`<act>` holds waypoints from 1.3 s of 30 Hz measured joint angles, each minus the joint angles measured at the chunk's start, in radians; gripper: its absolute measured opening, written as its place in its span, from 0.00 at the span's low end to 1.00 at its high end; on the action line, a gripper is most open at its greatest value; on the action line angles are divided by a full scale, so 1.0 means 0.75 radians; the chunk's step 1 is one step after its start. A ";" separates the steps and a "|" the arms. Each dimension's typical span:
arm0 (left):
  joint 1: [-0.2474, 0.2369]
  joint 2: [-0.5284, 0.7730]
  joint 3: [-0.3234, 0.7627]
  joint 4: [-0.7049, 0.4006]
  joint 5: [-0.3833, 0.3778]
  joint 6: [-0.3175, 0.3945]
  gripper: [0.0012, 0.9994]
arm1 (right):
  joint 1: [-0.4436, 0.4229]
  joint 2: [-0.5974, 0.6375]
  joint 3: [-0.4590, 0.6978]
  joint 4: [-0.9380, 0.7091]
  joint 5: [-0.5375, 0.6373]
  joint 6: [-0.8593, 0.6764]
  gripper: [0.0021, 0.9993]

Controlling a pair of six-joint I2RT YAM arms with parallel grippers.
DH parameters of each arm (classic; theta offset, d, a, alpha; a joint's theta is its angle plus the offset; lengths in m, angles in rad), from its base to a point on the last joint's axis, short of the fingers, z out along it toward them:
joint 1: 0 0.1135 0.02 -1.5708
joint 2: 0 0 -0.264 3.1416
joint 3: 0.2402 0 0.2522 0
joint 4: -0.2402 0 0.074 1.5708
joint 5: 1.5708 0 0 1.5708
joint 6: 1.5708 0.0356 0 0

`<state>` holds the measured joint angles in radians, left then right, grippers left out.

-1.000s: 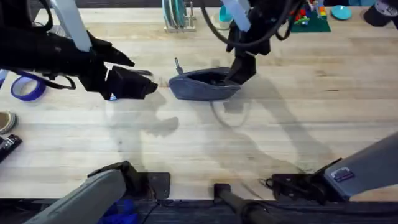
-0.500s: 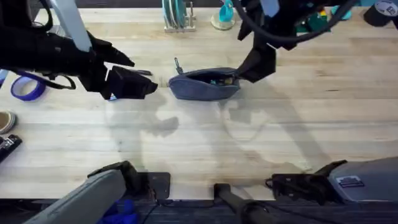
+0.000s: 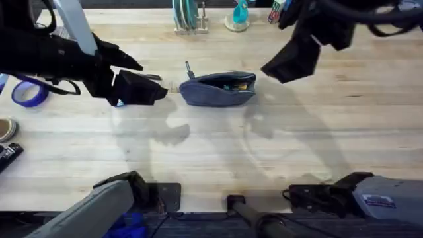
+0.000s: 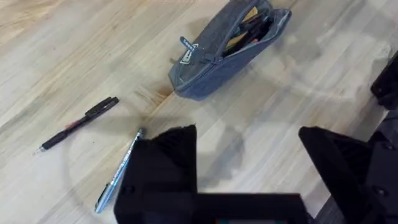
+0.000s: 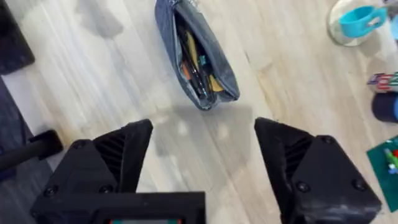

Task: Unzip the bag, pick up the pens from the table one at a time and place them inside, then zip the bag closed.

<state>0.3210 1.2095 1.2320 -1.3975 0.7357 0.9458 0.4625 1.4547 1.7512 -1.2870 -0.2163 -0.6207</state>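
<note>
The right gripper (image 5: 202, 158) hangs with its jaws spread wide and nothing between them, above bare wood just past the bag's (image 5: 196, 53) near end in the right wrist view; overhead it sits up and to the right of the bag (image 3: 219, 89), clear of it. The left gripper (image 4: 249, 162) is likewise wide open and empty, held well above the table (image 3: 277, 152) to the left of the bag, with a gap between them. The bag lies on its side, unzipped, its mouth gaping and orange, yellow and dark sticks showing inside; its zipper pull stands at the end nearer the left arm. 2 pens lie loose on the wood in the left wrist view: the black pen (image 4: 79, 124) well apart from the bag, and the silvery pen with a blue end (image 4: 119, 170) just beside the left finger, partly hidden under it. The table is pale butcher block in plank strips. At its far edge stand a rack of discs (image 3: 188, 16), a teal cup (image 5: 360, 20) on a round coaster and a green mat with small toys; at the left edge lie a roll of blue tape (image 3: 28, 92) and another tape roll. Compared with 1 second ago, the right gripper has lifted off the bag's right end and swung up and to the right, while the left arm and bag have stayed put.
</note>
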 joint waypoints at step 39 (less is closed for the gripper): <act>0.000 0.000 0.000 0.000 0.000 0.000 1.00 | -0.001 -0.660 -0.762 0.280 0.189 0.265 1.00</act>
<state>0.3210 1.2095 1.2320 -1.3975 0.7357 0.9455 0.4622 0.9596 1.1797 -1.0767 -0.0746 -0.4221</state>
